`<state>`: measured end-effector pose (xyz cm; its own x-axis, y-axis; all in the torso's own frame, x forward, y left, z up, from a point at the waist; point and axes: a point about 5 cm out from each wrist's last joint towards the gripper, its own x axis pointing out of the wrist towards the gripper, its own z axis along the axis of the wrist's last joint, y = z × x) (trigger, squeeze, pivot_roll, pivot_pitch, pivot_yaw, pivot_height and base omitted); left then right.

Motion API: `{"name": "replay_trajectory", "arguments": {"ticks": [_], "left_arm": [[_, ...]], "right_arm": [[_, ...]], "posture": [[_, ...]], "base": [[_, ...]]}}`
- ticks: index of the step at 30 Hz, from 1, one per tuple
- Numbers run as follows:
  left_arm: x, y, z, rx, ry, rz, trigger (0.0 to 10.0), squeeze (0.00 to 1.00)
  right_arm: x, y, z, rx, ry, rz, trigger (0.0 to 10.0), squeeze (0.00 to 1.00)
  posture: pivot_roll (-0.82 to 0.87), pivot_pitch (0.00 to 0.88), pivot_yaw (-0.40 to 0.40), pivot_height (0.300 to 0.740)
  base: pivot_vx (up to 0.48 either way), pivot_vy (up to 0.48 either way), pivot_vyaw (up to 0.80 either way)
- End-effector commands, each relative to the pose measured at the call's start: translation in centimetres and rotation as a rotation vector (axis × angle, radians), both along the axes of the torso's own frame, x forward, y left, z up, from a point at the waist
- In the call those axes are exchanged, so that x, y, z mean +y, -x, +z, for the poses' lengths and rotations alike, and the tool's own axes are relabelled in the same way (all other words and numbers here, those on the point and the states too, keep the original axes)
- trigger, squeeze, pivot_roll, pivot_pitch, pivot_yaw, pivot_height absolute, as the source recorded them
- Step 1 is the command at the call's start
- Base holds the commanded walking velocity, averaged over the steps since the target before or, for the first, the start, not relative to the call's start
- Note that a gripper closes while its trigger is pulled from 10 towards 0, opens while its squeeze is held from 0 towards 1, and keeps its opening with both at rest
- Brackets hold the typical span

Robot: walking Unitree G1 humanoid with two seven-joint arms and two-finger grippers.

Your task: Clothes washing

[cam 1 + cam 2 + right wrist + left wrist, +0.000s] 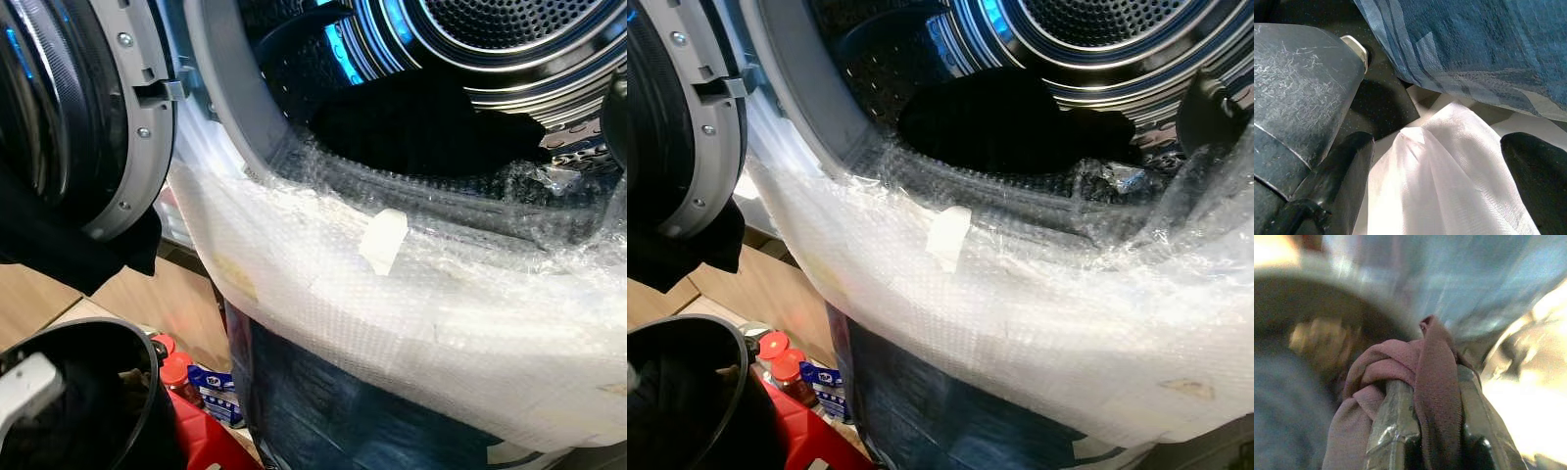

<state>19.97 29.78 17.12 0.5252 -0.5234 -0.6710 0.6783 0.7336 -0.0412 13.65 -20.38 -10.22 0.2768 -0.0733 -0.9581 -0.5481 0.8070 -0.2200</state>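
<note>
Loading stage of clothes washing, read from left to right. At far left the open washer door (69,117) stood swung aside, with a dark garment (69,245) hanging in front of its lower edge; below it sat a black basket (93,392) beside red-capped bottles (171,367). In the left wrist view the left gripper (1425,431) was clenched on a mauve-looking cloth (1396,377), folds wrapped over both fingers; the blur there suggested motion. Centre: the washer's front rim was wrapped in bubble wrap (392,294) bearing a tape patch (384,240). Beyond it, inside the drum (490,39), a black clothing pile (421,122) lay against the near lip. In the right wrist view the right gripper (1435,171) had its fingers spread apart around a white gauzy fabric (1449,186), gripping nothing, with blue cloth (1474,44) above. To do this step well, the held cloth probably needed carrying high over the wrapped rim and letting go deep in the drum, so that no trailing end snagged the wrap or door seal
</note>
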Motion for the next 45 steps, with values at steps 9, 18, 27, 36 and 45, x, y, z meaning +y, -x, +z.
{"name": "replay_trajectory", "arguments": {"ticks": [9, 18, 27, 36, 45], "left_arm": [[-6.5, -2.6, 7.3, -0.269, 0.259, -0.333, 0.0, 0.00], [-13.0, -2.2, 5.3, -0.107, 0.479, -0.645, 0.0, 0.00], [-17.1, -1.5, 1.2, 0.088, 0.548, -0.845, 0.0, 0.00], [-15.3, -2.4, -5.4, 0.175, 0.288, -0.664, 0.0, 0.00], [-14.2, -2.1, -7.4, 0.187, 0.209, -0.597, 0.0, 0.00]], "right_arm": [[4.6, 0.9, -0.7, 0.030, -0.139, 0.047, 10.0, 0.00], [4.3, 0.8, -0.7, 0.025, -0.129, 0.060, 10.0, 0.00], [4.0, 0.9, -0.7, 0.025, -0.123, 0.061, 10.0, 0.00], [2.9, -1.0, 0.1, -0.050, -0.147, 0.099, 10.0, 0.00], [2.5, -4.5, 2.6, -0.178, -0.430, 0.163, 10.0, 0.00]], "posture": [[0.14, 0.043, 0.071, 0.740], [0.11, 0.039, 0.084, 0.740], [0.08, 0.038, 0.088, 0.740], [0.05, 0.075, 0.077, 0.740], [0.04, 0.076, 0.047, 0.740]], "base": [[0.000, 0.000, 0.00], [0.000, 0.000, 0.00], [0.000, 0.000, 0.00], [0.000, 0.000, 0.00], [0.000, 0.000, 0.00]]}}
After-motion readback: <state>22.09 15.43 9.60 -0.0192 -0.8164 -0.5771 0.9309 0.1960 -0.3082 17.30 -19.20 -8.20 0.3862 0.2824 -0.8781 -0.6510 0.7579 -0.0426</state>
